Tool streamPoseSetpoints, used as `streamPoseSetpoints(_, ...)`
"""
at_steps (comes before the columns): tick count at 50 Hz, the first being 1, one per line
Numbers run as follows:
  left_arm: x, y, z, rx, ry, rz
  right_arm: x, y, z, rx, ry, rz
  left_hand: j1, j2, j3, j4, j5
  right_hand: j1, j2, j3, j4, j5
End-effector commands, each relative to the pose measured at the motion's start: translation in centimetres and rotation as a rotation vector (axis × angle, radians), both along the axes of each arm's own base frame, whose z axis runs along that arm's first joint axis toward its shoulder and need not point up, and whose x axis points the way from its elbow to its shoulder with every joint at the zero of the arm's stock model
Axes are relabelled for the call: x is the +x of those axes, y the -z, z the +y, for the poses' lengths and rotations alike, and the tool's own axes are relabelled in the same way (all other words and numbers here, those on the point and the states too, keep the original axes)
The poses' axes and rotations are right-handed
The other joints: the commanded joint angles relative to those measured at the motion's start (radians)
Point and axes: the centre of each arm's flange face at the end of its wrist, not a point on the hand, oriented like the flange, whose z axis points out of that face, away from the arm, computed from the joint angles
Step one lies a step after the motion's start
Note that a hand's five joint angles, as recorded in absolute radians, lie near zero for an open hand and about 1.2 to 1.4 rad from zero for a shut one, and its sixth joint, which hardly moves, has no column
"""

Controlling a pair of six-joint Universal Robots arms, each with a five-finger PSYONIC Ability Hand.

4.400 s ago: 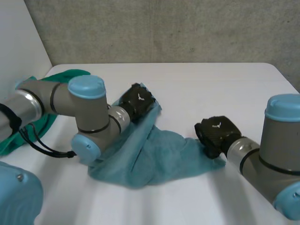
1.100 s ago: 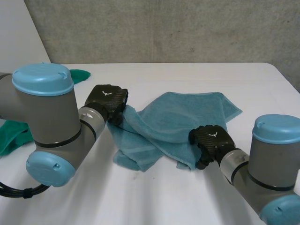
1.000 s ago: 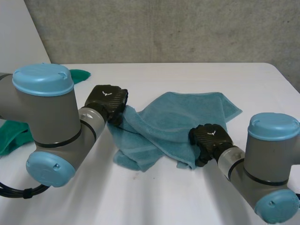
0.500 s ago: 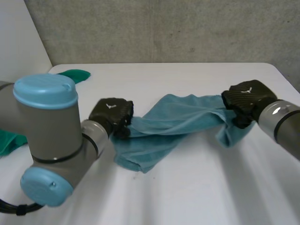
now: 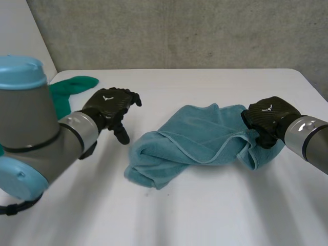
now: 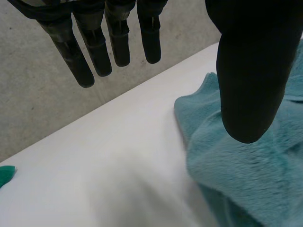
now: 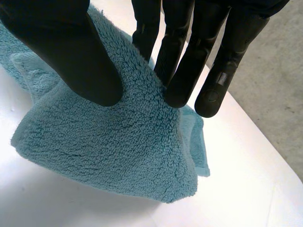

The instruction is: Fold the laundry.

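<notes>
Two hands: the left hand (image 5: 110,105) is off the cloth, the right hand (image 5: 266,120) is on it.
Left fingers: straight fingers (image 6: 97,47) are spread and held well away from the thumb, with nothing between them; the hand hovers over the table (image 5: 205,215) just beside the towel's bunched near-left end.
Right fingers: pressed close together, these fingers (image 7: 189,61) pinch a fold of pile against the thumb, at the towel's end on the robot's right.
Towel: the teal towel (image 5: 189,143) lies between the hands on the white table, crumpled into a loose, rolled heap, with one flap hanging below the right hand's pinch.
Green cloth: a green cloth (image 5: 69,87) sits at the far left corner behind the left arm, well apart from the towel; it is likely more laundry.
Stage: nothing looks folded yet; by these views the towel first needs spreading flat.
Risk, one-sided pull: with one end held only, a pull by the right hand would probably drag the whole heap along instead of opening it.
Risk, wrong layer: the pinch may hold a fold and not a true corner, so the cloth could open twisted.
Risk, thin grip: the pinch holds little cloth, which a sharp tug could slip free.
Risk, left regrasp: the bunched end hides its corner, so the left hand may close on several layers at once.
</notes>
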Motion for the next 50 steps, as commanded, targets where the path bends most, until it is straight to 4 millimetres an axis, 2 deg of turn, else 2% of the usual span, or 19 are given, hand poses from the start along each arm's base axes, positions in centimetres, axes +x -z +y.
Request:
streamPoseSetpoints(1, 0.7, 2.6, -2.1, 0.098, 0.032, -0.01, -0.5, 0.6, -0.1, 0.028, -0.004, -0.009, 0.044, 0.058, 0.059, 0.066, 0.069, 0.469, 0.225, 0.218, 0.209, 0.252)
streamPoseSetpoints(4, 0.4, 3.3, -2.8, 0.11, 0.034, -0.013, -0.9, 0.8, -0.2, 0.035, 0.0, -0.012, 0.056, 0.07, 0.071, 0.077, 0.081, 0.469, 0.225, 0.218, 0.209, 0.252)
streamPoseSetpoints(10, -0.6, 6.1, -3.8, 0.178, 0.057, -0.044, -1.4, 0.8, -0.5, 0.047, 0.004, -0.022, 0.071, 0.085, 0.086, 0.092, 0.096, 0.45, 0.206, 0.198, 0.19, 0.232)
streamPoseSetpoints(12, -1.0, 6.9, -3.7, 0.218, 0.084, -0.051, -1.5, 0.8, -0.6, 0.048, 0.004, -0.026, 0.071, 0.085, 0.086, 0.092, 0.096, 0.45, 0.206, 0.198, 0.19, 0.232)
streamPoseSetpoints(20, -2.2, 7.8, -2.7, 0.3, 0.17, -0.04, -1.8, 0.5, -0.8, 0.041, 0.004, -0.034, 0.097, 0.111, 0.112, 0.118, 0.122, 0.45, 0.206, 0.198, 0.19, 0.232)
streamPoseSetpoints(23, -2.6, 8.1, -2.5, 0.306, 0.179, -0.042, -1.8, 0.0, -0.8, 0.03, 0.005, -0.036, 0.255, 0.269, 0.27, 0.276, 0.28, 0.45, 0.206, 0.198, 0.19, 0.232)
streamPoseSetpoints(29, -3.4, 7.9, -1.4, 0.346, 0.19, -0.008, -1.8, -1.0, -1.2, -0.008, 0.009, -0.038, 0.992, 1.006, 1.006, 1.013, 1.016, 0.45, 0.206, 0.198, 0.19, 0.232)
streamPoseSetpoints(31, -3.5, 7.4, -1.3, 0.349, 0.183, 0.012, -1.7, -1.4, -1.4, -0.023, 0.009, -0.042, 1.007, 1.021, 1.022, 1.028, 1.032, 0.45, 0.206, 0.198, 0.19, 0.232)
streamPoseSetpoints(33, -3.4, 6.3, -1.3, 0.327, 0.177, 0.025, -1.7, -2.3, -1.6, -0.052, 0.01, -0.046, 1.007, 1.021, 1.022, 1.028, 1.032, 0.45, 0.206, 0.198, 0.19, 0.232)
streamPoseSetpoints(34, -3.0, 4.8, -1.6, 0.289, 0.165, 0.039, -1.7, -2.7, -1.7, -0.061, 0.011, -0.047, 1.007, 1.021, 1.022, 1.028, 1.032, 0.45, 0.206, 0.198, 0.19, 0.232)
streamPoseSetpoints(36, -2.8, 3.4, -1.6, 0.25, 0.165, 0.051, -1.7, -3.5, -1.6, -0.075, 0.011, -0.048, 1.007, 1.021, 1.022, 1.028, 1.032, 0.45, 0.206, 0.198, 0.19, 0.232)
streamPoseSetpoints(37, -2.5, 1.8, -1.7, 0.205, 0.155, 0.065, -1.7, -4.5, -1.5, -0.086, 0.01, -0.049, 1.007, 1.021, 1.022, 1.028, 1.032, 0.45, 0.206, 0.198, 0.19, 0.232)
streamPoseSetpoints(40, -1.3, -1.2, -2.2, 0.124, 0.104, 0.088, -1.8, -6.3, -1.3, -0.108, 0.009, -0.051, 1.007, 1.021, 1.022, 1.028, 1.032, 0.435, 0.191, 0.184, 0.175, 0.218)
streamPoseSetpoints(41, -0.2, -3.3, -2.4, 0.064, 0.058, 0.1, -1.8, -7.6, -1.2, -0.125, 0.004, -0.055, 1.007, 1.021, 1.022, 1.028, 1.032, 0.429, 0.185, 0.178, 0.169, 0.212)
streamPoseSetpoints(43, 0.8, -5.3, -2.3, 0.006, 0.011, 0.111, -1.8, -9.1, -0.9, -0.156, 0.0, -0.063, 1.007, 1.021, 1.022, 1.028, 1.032, 0.429, 0.185, 0.178, 0.169, 0.212)
streamPoseSetpoints(44, 1.1, -6.3, -2.2, -0.024, -0.007, 0.119, -1.8, -10.8, -0.6, -0.192, -0.003, -0.07, 1.007, 1.021, 1.022, 1.028, 1.032, 0.426, 0.182, 0.175, 0.166, 0.209)
streamPoseSetpoints(45, 1.7, -8.3, -1.6, -0.08, -0.03, 0.132, -1.8, -11.7, -0.4, -0.215, -0.003, -0.075, 1.007, 1.021, 1.022, 1.028, 1.032, 0.426, 0.182, 0.175, 0.166, 0.209)
streamPoseSetpoints(48, 2.4, -11.0, -0.6, -0.165, -0.051, 0.156, -1.9, -14.2, 0.1, -0.275, -0.004, -0.084, 1.007, 1.021, 1.022, 1.028, 1.032, 0.421, 0.176, 0.169, 0.161, 0.203)
streamPoseSetpoints(50, 2.9, -13.4, 0.8, -0.245, -0.049, 0.178, -2.0, -15.1, 0.3, -0.295, -0.003, -0.087, 1.007, 1.021, 1.022, 1.028, 1.032, 0.421, 0.176, 0.169, 0.161, 0.203)
